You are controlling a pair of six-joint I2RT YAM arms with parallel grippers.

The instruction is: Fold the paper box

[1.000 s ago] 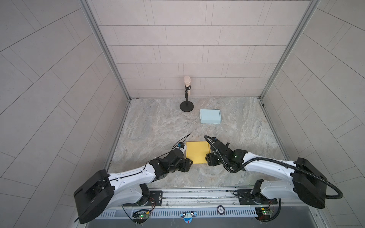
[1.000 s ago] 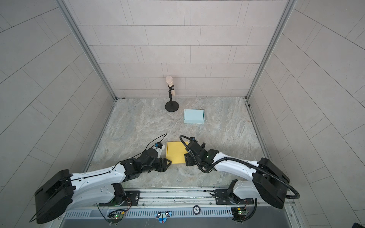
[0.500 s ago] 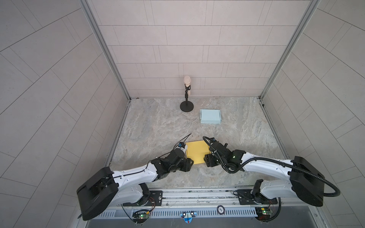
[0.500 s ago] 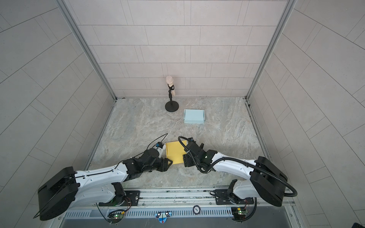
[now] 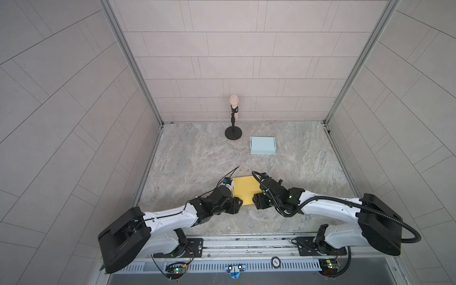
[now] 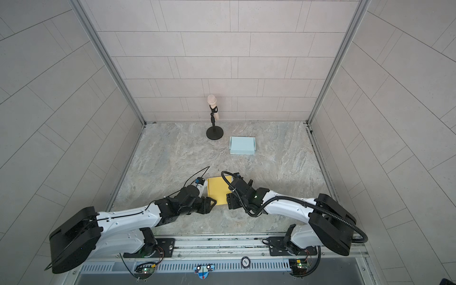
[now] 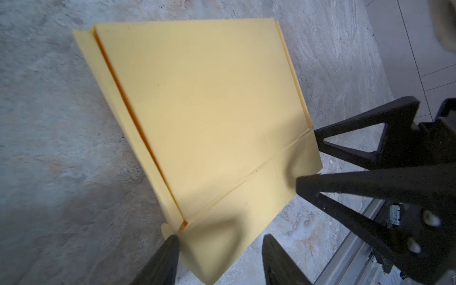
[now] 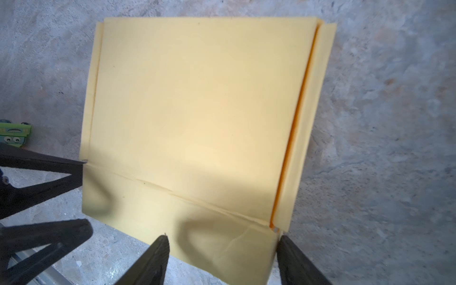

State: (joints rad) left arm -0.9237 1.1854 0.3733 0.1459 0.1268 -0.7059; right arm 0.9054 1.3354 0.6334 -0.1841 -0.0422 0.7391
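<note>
The yellow paper box (image 5: 244, 190) (image 6: 217, 191) lay flat on the table (image 5: 197, 160), near its front edge and between the two grippers in both top views. A crease marked off its near flap, and a narrow flap ran along each side, one showing an orange edge (image 8: 293, 138).

We found the left gripper (image 7: 219, 239) (image 5: 239, 203) at the near left corner of the box. Its jaws were spread and straddled the corner of the near flap. We could not tell whether its fingertips pressed the paper.

The right gripper (image 8: 222, 238) (image 5: 255, 198) was at the near right corner. Its jaws were also spread across the flap, with one fingertip (image 8: 283, 240) just beside the notch.

A pale blue box (image 5: 262, 145) lay well apart, near a microphone stand (image 5: 233, 133) at the back wall.
</note>
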